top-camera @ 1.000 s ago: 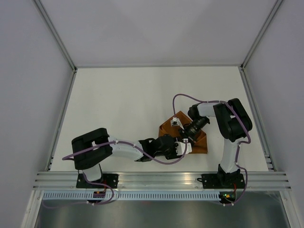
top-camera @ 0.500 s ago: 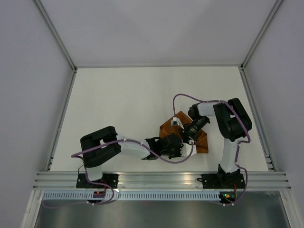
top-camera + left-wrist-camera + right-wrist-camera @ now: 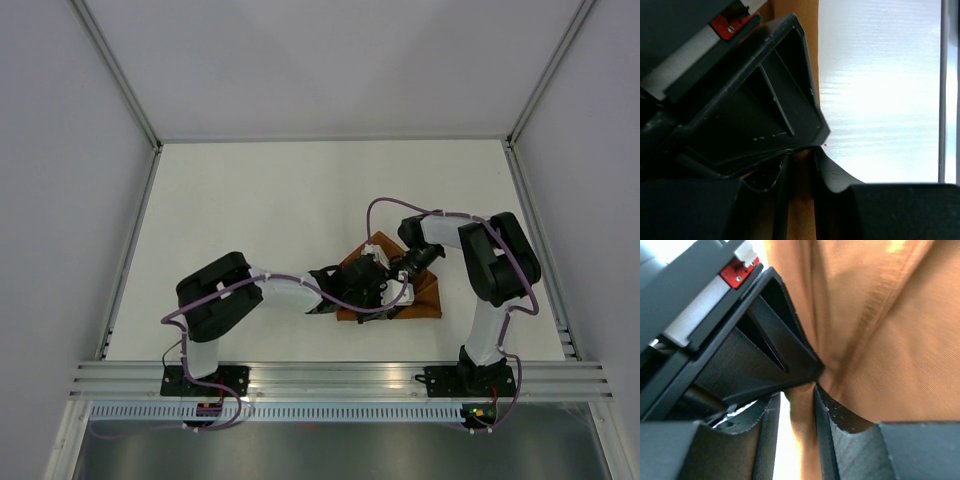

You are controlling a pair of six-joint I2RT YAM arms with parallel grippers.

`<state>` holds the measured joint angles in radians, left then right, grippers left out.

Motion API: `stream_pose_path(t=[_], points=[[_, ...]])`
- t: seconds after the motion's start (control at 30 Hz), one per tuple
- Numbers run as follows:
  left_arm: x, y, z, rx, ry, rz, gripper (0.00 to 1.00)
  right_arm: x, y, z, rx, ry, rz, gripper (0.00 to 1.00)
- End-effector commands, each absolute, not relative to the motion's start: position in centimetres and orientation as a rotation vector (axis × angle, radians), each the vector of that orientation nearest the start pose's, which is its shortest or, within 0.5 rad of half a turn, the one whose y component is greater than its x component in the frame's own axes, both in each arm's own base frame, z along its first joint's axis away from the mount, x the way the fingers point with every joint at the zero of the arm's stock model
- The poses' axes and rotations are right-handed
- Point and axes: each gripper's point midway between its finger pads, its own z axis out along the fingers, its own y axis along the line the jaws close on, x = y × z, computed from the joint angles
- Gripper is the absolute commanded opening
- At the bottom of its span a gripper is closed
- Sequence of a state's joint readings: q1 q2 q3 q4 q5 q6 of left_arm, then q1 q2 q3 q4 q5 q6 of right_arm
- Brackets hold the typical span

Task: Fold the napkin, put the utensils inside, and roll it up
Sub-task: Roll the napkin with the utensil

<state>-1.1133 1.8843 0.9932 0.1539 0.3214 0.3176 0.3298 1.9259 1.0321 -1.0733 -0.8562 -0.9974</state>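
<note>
One napkin [image 3: 424, 298] lies bunched on the table [image 3: 250, 220], near the front edge, right of centre. Two grippers meet over it. The left gripper [image 3: 800, 162] has its fingers nearly closed, pinching a narrow fold of the cloth, and the right gripper is opening.

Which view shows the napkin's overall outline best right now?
Top external: the napkin shows as a whole folded shape, partly hidden. Left wrist shows only a narrow strip; right wrist shows only close-up creases.
</note>
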Motion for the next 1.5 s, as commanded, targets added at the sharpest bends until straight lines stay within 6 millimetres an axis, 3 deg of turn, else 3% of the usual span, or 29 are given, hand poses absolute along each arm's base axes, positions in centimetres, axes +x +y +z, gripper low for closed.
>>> stream_pose_path(t=[0.0, 0.4, 0.83, 1.0, 1.17, 1.23, 1.27, 1.33, 1.37, 1.43, 1.47], points=[[15.3, -40.2, -1.7, 1.702, 1.919, -0.851, 0.02, 21.7, 16.3, 0.2, -1.655, 2.29, 1.037, 0.41], [16.5, -39.3, -2.4, 1.598, 2.134, -1.028, 0.02, 26.4, 14.9, 3.9, -1.459, 2.269, 0.854, 0.5], [16.7, -38.3, -4.0, 1.539, 2.289, -1.123, 0.02, 27.8, 14.1, 7.4, -1.364, 2.196, 1.007, 0.57], [16.6, -38.1, -4.2, 1.498, 2.344, -1.207, 0.02, 28.4, 13.3, 8.2, -1.351, 2.175, 0.975, 0.57], [17.0, -37.5, -4.5, 1.43, 2.413, -1.294, 0.02, 29.5, 12.4, 10.2, -1.292, 2.095, 0.87, 0.57], [17.3, -37.7, -4.4, 1.42, 2.426, -1.31, 0.02, 29.3, 12.2, 10.9, -1.297, 2.049, 0.837, 0.57], [17.4, -37.6, -4.4, 1.414, 2.447, -1.315, 0.02, 28.4, 12.2, 10.2, -1.304, 2.048, 0.84, 0.57], [17.8, -37.5, -4.4, 1.391, 2.469, -1.327, 0.02, 28.8, 12.1, 10.8, -1.327, 1.979, 0.738, 0.58], [17.8, -37.2, -4.5, 1.38, 2.494, -1.334, 0.02, 27.9, 12.0, 9.8, -1.331, 1.994, 0.728, 0.59], [18.4, -37.1, -4.4, 1.351, 2.514, -1.345, 0.02, 28.0, 12.0, 10.0, -1.358, 1.945, 0.613, 0.58], [18.4, -37.0, -4.4, 1.337, 2.532, -1.36, 0.02, 26.7, 12.6, 8.7, -1.399, 1.942, 0.613, 0.59]])
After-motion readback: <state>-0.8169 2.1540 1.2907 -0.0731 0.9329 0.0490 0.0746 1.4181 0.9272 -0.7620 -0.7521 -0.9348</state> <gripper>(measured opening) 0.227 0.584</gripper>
